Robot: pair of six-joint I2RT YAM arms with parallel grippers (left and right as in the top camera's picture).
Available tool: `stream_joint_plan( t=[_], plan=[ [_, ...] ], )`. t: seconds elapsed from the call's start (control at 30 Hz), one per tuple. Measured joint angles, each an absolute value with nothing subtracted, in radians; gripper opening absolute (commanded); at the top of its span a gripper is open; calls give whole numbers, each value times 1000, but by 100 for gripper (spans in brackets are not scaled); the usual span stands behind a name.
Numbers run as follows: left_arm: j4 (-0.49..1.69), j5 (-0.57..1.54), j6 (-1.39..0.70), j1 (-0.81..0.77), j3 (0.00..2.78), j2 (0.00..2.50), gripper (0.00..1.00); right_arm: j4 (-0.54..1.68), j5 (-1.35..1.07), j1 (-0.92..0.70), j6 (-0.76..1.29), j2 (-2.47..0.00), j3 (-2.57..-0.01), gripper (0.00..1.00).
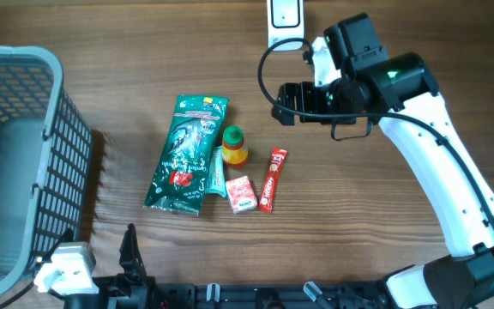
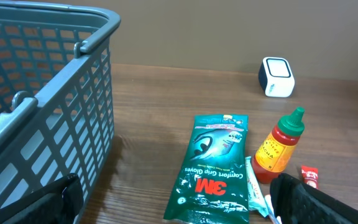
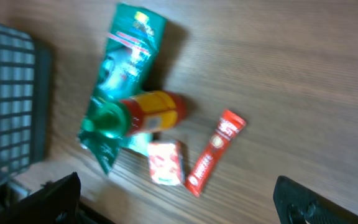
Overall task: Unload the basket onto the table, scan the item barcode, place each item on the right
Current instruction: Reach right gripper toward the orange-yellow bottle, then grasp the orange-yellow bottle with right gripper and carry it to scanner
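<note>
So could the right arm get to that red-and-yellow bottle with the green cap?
Probably yes. The right arm's fingers are open and empty, and nothing covers the red-and-yellow plastic bottle with the green cap. The flat green glove packet and thin red sachet sit beside it, so they might get nudged.

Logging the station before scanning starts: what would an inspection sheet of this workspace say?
Surface: wooden table, no spills seen.
Job's things: green gloves packet, sauce bottle, small red box and red sachet clustered mid-table; white scanner at far edge.
Clutter: grey basket at left.
Hands: left hand open, empty; right hand open, empty, between scanner and cluster.
Cables: black cable loops beside right hand.
Surroundings: nothing seen.
</note>
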State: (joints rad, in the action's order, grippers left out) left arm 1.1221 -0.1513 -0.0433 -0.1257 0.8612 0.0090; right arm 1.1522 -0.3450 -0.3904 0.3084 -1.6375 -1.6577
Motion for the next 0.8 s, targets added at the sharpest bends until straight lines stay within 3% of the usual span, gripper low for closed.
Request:
stream_joint_plan(
  t=[0.1, 0.33, 0.47, 0.53, 0.6, 0.73, 0.8],
  plan=[
    [1122, -151, -43, -126, 861, 9, 100, 1118, -360, -442, 192, -1637, -1657, 100],
    [1122, -151, -43, -126, 861, 9, 100, 999, -108, -717, 49, -1689, -1657, 100],
    [1122, -151, -43, -126, 861, 9, 100, 951, -60, -748, -31, -1832, -1657, 99],
    [1122, -151, -43, -126, 861, 9, 100, 923, -36, -752, -52, -1885, -1657, 93],
    [1122, -151, -43, -126, 861, 9, 100, 904, -28, -752, -59, -1921, -1657, 76],
    [1122, -151, -43, -126, 861, 9, 100, 886, -33, -752, -84, -1926, -1653, 56],
    [1122, -151, -43, -126, 861, 9, 100, 884, -37, -752, -92, -1926, -1639, 52]
  ],
)
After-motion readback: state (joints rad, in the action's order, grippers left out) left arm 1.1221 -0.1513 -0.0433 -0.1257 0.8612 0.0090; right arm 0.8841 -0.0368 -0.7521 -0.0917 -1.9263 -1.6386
